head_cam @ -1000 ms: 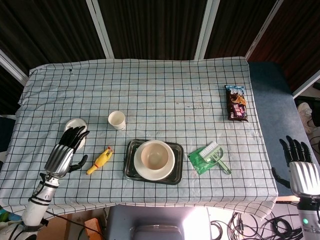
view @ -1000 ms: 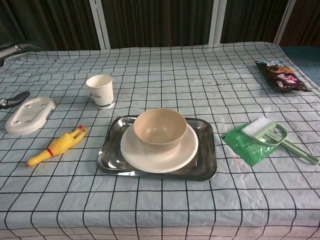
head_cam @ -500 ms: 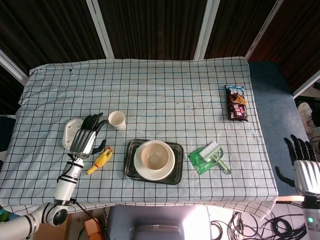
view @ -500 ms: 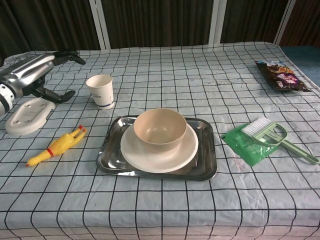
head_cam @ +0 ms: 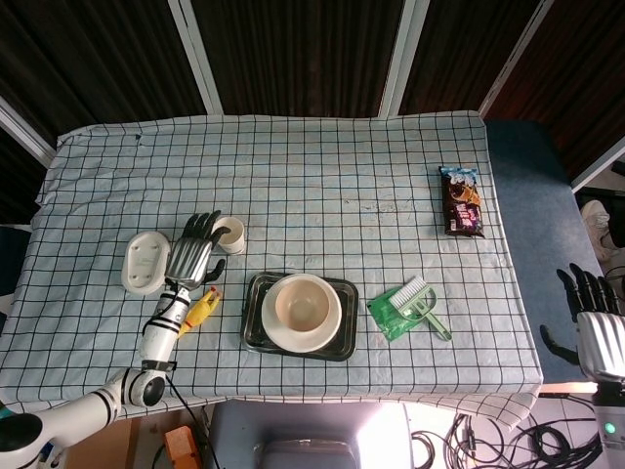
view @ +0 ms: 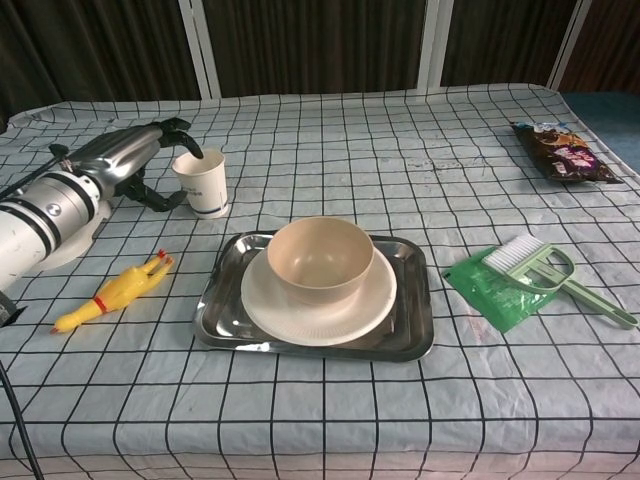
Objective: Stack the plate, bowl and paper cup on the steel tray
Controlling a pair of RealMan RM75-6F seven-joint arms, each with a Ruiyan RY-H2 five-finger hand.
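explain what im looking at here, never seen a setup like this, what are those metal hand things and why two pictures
This is a two-armed robot with human-like metal hands, steered remotely by a person. Both pictures show the same moment: one camera looks down from the robot's head, the other looks forward from its chest.

On the checked tablecloth sits a steel tray with a plate on it and a bowl on the plate. A paper cup stands apart, to the tray's left. Its job is to stack all three on the tray, so only the cup is left.

The left hand reaches for the cup with fingers curled at its rim, and does not seem to grip it yet. The right hand hangs off the table's edge, open and holding nothing.

The rubber chicken, white lid-like dish, green brush and dustpan and snack bag are just clutter.
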